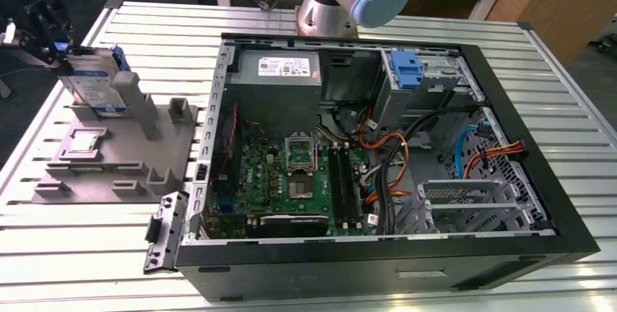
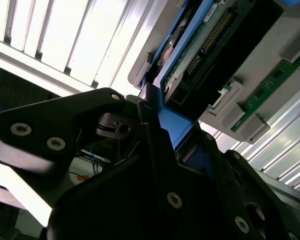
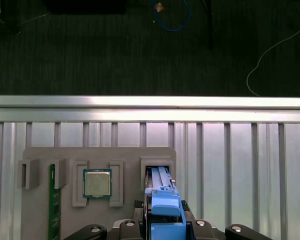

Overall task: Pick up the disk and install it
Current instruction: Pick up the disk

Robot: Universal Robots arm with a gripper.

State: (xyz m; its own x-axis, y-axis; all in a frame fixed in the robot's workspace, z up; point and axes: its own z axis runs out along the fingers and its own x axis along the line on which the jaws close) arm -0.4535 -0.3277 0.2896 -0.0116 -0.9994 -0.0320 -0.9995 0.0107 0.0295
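From my console, the biggest thing I see is the slatted metal table (image 1: 87,261). The open computer case (image 1: 386,265) lies in the middle of it with its motherboard (image 1: 289,175) exposed. Nothing of my job has reached that case, so I judge the whole installation is yet to be done. On the exterior view's left sits the grey stand (image 1: 97,171). The disk (image 1: 97,84) stands upright on edge in one of its slots, well apart from the case. The gripper (image 1: 60,55) is on the disk's upper end. In the second wrist view the blue carrier frame (image 2: 172,127) is pinched between the black jaws, so I read the pincer as clenched on the disk. By my reckoning the grasp is made and the lift out of the stand is not yet done, since the lower end looks seated in its slot. The disk itself is a flat silver-grey slab with a white-and-blue label on the face toward the exterior camera. In the second wrist view its other face shows a green circuit board with rows of contacts. In the first wrist view the frame's blue end rises from the slot. Near it, a processor chip (image 3: 97,183) and a memory stick (image 3: 52,200) lie in neighbouring recesses of the stand.
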